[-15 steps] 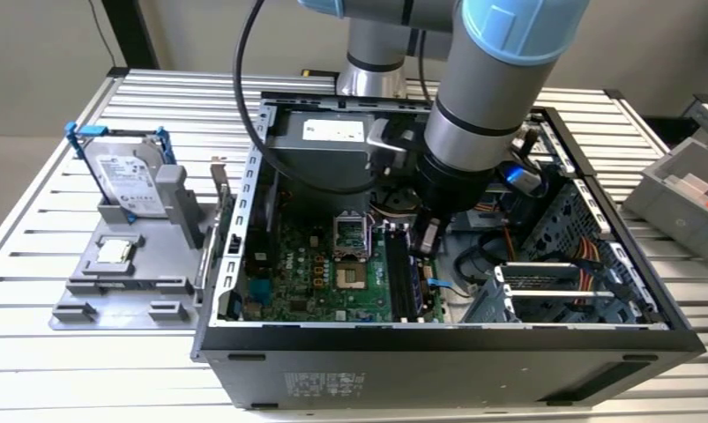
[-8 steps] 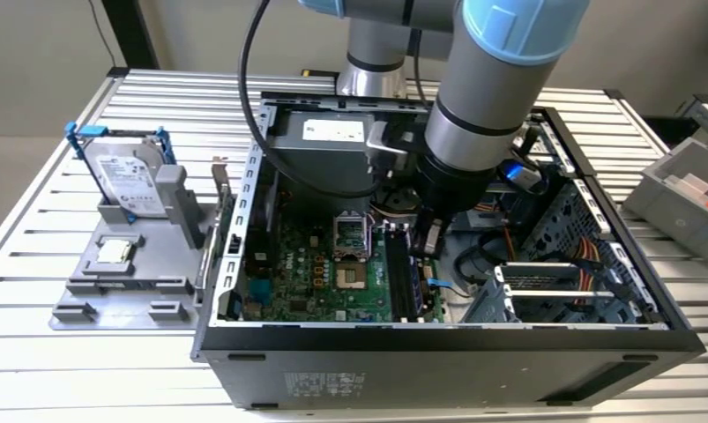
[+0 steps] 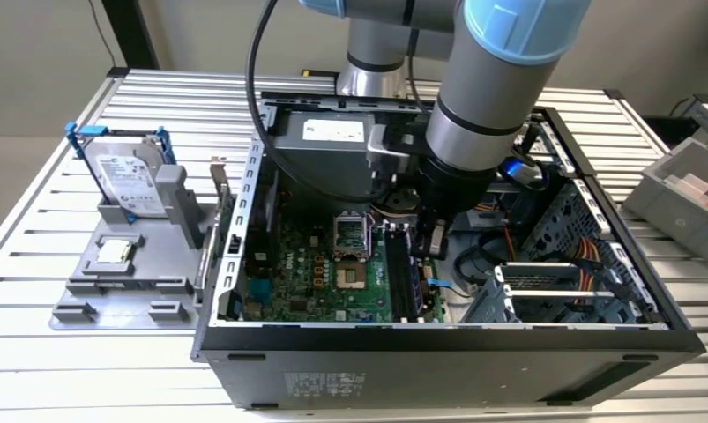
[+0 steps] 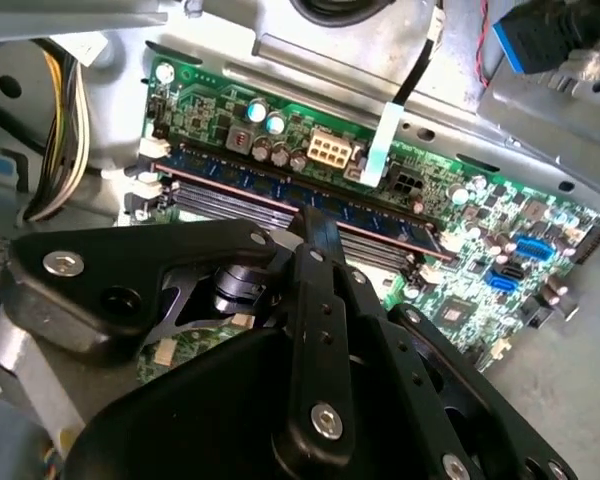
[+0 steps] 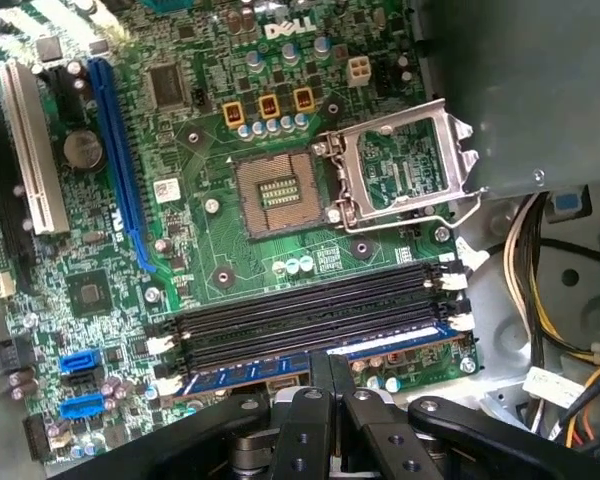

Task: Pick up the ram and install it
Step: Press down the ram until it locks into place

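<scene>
Down inside open black computer case (image 3: 448, 339), black gripper (image 5: 330, 370) sits low over board, fingers (image 4: 315, 225) pinched shut on top edge of thin bluish-green ram stick (image 4: 280, 190). Stick stands on edge in outermost black slot (image 5: 310, 325), long axis parallel to its neighbours. Risk imo: uneven push, one end pops up, white latch clips (image 5: 460, 322) don't catch.

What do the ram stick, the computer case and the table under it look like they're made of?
The ram looks like a bluish circuit board, probably fibreglass laminate, carrying dark chips. It sits at the outermost slot beneath the gripper. The computer case looks like grey sheet metal, dull outside, with bare folded edges inside. The table looks like aluminium: pale, matte, ribbed in long parallel slats.
</scene>
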### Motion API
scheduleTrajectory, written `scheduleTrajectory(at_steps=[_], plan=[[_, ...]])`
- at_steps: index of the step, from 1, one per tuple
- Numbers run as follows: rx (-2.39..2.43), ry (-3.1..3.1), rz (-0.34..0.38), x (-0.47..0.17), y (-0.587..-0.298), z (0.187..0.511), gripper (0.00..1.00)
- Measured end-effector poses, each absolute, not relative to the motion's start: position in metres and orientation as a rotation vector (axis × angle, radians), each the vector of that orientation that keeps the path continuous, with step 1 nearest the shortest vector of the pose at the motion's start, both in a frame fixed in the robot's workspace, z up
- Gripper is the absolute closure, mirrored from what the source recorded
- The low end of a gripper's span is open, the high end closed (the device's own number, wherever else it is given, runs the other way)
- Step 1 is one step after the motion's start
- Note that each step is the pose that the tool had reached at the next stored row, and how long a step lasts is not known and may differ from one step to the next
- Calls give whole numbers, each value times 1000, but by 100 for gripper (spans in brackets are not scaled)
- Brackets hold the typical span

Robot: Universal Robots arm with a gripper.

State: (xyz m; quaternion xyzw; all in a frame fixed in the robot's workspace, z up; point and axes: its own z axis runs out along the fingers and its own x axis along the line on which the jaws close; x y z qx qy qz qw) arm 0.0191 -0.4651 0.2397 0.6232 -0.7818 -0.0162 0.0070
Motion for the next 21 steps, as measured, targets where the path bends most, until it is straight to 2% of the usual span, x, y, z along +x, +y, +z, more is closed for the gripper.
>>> scheduleTrajectory(at_steps=[21], plan=[[2204,-2225,-36,19,-465,240,100]])
